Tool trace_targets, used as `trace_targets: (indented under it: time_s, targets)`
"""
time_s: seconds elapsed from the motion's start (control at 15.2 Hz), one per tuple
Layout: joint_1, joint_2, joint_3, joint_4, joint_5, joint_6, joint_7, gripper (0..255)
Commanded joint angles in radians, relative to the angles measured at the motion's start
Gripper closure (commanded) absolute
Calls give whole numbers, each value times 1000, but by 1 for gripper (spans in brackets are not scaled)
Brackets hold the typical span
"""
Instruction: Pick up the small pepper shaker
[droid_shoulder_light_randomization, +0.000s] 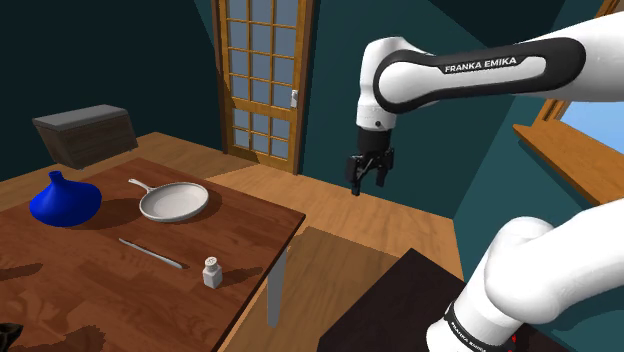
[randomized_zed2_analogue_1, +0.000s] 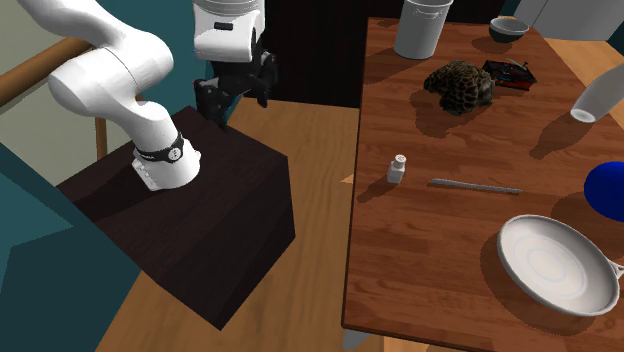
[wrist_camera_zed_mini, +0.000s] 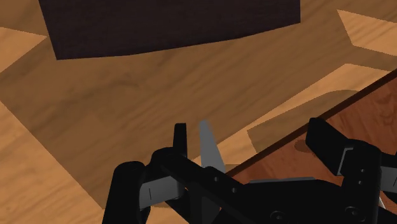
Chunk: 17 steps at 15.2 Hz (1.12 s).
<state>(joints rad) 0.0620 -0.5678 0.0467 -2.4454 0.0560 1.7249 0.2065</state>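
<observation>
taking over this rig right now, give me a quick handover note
End effector: open and empty, up in the air off the table's edge, over the floor.
Pepper shaker: small, white, upright on the wooden table, near the edge facing the stand and next to a grey knife. Nothing is touching it.
Done: no grasp yet.
Left: probably bring the end effector over the shaker, come down around it, close, lift.
</observation>
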Motion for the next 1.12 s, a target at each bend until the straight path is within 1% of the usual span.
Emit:
trace_targets:
  time_s: [0.0, 0.26, 0.53, 0.79, 1.06]
  targets:
    - [14, 62, 26, 16, 14, 47, 25, 0]
    - [38, 196, 74, 62, 30, 134, 72, 0]
    - [58, 339, 118, 128, 31, 209, 122, 0]
    - [79, 486, 155, 213, 15, 269, 175, 0]
    - [103, 637, 183, 317, -16, 311, 230, 0]
